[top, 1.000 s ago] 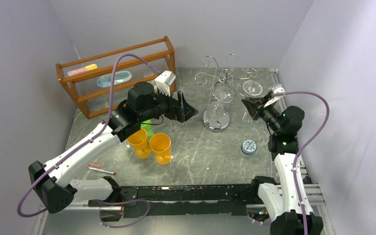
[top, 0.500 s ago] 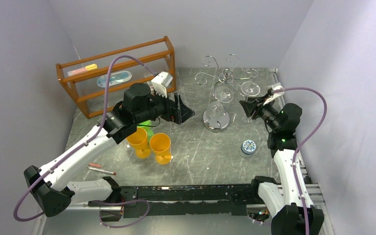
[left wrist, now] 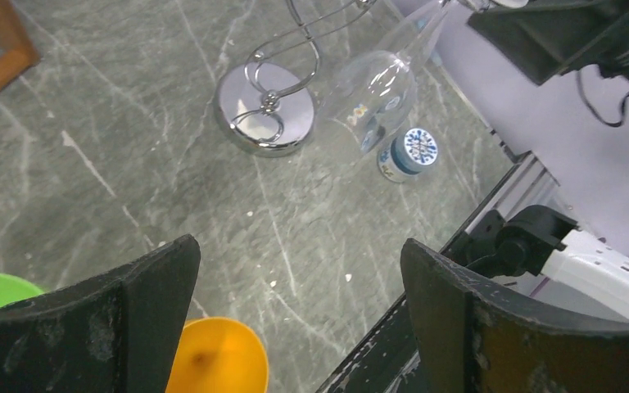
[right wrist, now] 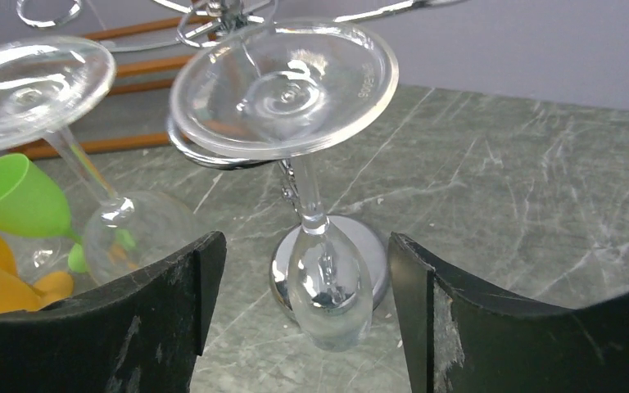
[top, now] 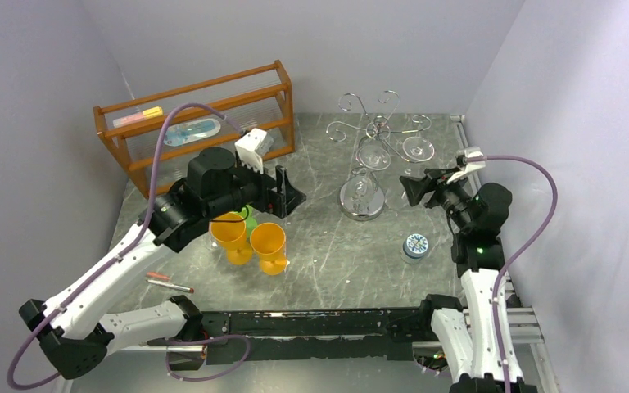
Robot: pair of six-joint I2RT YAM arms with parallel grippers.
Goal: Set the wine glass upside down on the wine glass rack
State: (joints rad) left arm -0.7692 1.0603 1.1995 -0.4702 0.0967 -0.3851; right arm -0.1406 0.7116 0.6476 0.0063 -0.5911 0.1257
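Right claw point(top: 408, 188) sits at the right of the overhead view, jaws spread wide with nothing gripped, pointing toward the wine glass rack point(top: 370, 129) nearby. Through its own camera I see the wine glass point(right wrist: 285, 80) hanging upside down at the centre of the frame. Its foot is caught in a curled wire arm and its bowl dangles in front of the rack's shiny round base. A second glass point(right wrist: 34, 75) hangs at the upper left. Left claw point(top: 291, 192), mid-frame overhead, is also wide open and empty, above the tabletop point(top: 328, 254) near the orange cups point(top: 268, 244).
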